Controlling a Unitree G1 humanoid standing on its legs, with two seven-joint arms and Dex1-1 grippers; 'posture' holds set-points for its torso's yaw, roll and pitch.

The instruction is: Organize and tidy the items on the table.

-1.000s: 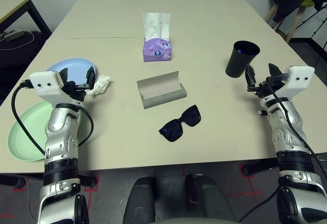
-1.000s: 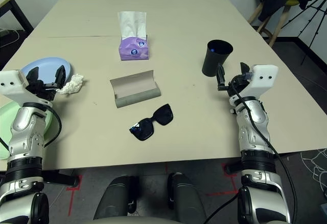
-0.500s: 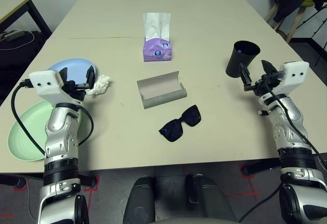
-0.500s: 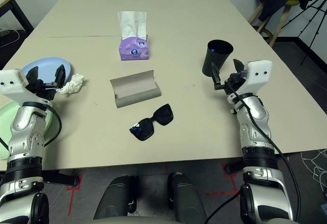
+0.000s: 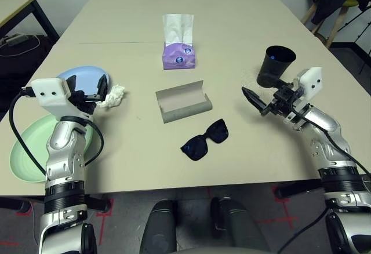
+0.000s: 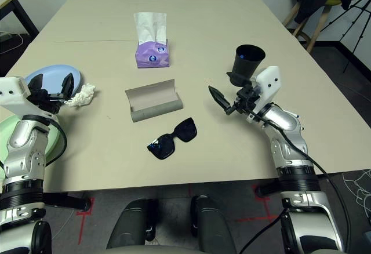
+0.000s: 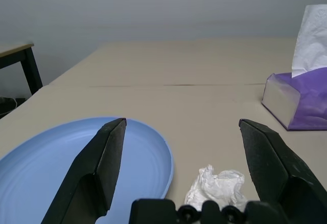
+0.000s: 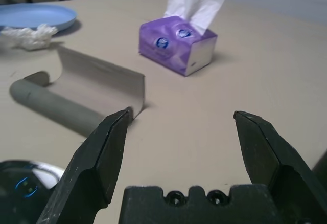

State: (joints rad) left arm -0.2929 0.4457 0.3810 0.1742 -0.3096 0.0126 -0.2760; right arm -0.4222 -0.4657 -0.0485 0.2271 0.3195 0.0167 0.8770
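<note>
Right tool (image 5: 253, 98), fingers apart, has swung leftward from the black cup (image 5: 274, 65) toward the sunglasses (image 5: 204, 140)

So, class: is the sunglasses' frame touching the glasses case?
Apart. The left eye view shows bare table between the sunglasses and the case.

Black sunglasses (image 5: 204, 141) folded beside open grey case (image 5: 182, 102); tissue wad (image 5: 113, 97) by blue plate (image 5: 78, 76); green plate (image 5: 28, 149) at edge; black cup (image 5: 275, 66) upright.

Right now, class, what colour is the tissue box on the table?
Purple, with white tissue sticking out; the tissue box shows best in the right wrist view.
</note>
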